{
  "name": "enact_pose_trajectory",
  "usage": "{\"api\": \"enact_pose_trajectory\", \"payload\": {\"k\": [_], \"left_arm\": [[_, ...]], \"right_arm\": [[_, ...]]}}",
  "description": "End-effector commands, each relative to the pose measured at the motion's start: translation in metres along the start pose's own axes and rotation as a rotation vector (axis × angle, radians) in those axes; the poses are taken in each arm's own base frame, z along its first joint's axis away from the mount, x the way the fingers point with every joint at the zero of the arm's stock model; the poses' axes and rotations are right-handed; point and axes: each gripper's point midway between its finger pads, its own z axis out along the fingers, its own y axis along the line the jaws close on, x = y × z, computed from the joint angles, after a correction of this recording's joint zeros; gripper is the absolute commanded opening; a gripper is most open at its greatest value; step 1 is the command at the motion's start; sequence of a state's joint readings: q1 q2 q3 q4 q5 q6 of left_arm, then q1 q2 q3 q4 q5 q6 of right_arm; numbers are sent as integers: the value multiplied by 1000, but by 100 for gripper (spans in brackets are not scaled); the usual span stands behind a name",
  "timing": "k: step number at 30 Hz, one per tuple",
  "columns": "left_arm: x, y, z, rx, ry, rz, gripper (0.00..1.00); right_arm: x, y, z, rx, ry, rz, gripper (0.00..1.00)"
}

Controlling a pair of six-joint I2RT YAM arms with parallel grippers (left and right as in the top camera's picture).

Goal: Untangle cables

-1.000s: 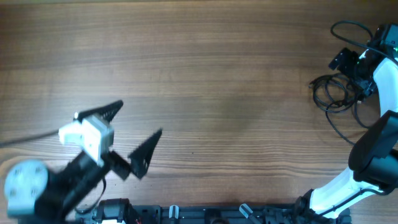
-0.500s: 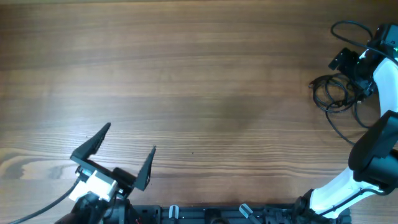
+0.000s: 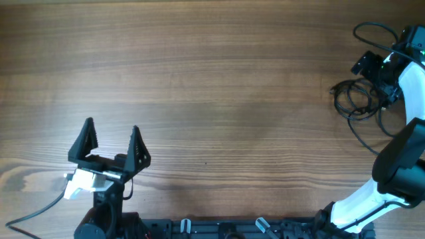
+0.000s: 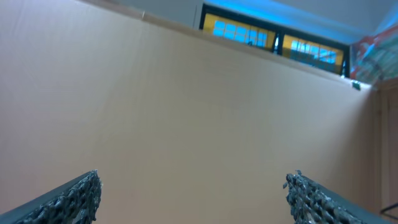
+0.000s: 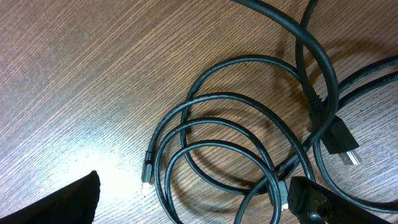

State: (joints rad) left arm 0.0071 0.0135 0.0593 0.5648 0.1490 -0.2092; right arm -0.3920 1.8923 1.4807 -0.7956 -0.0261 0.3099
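Left gripper [image 3: 112,126] and right gripper [image 5: 194,183], both spread, over wood-grain table [image 3: 212,79]; cables [image 5: 249,60] below right; blue-lit windows [image 4: 273,38] beyond.

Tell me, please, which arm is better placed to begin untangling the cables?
Right. The right gripper, open, hangs directly over the looped cables at the right edge; the left gripper, also open, sits far off over bare table.

- I see the cables [image 3: 350,99]: thin black cords in a loose coil, at the far right of the table [image 3: 199,79].
- Close up, the loops overlap and lie flat.
- Small plug end [image 5: 147,169] lies free at the coil's left.
- USB-type plug [image 5: 341,144] lies at its right.
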Motion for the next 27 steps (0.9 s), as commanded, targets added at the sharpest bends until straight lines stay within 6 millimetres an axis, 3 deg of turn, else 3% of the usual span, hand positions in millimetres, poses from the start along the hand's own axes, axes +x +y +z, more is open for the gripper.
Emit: {"api": "enact_pose_trajectory", "payload": {"k": [1,4,6,7,11,27], "left_arm": [[26,11,-6,-45,51,-27,100],[61,25,-11,-113,193,-44,100],[94,37,-22,-178,326,-57,100],[121,49,-36,-247,444,-61,100],[158,59,-62,-314,622,-61,100],[158,59,-61,-304,624,-35,100]], "right_arm": [[-2,1,-6,-12,-12,10,100],[-2,1,-6,-12,-12,10,100],[-2,1,-6,-12,-12,10,100],[-2,1,-6,-12,-12,10,100],[-2,1,-6,-12,-12,10,100],[-2,1,-6,-12,-12,10,100]]}}
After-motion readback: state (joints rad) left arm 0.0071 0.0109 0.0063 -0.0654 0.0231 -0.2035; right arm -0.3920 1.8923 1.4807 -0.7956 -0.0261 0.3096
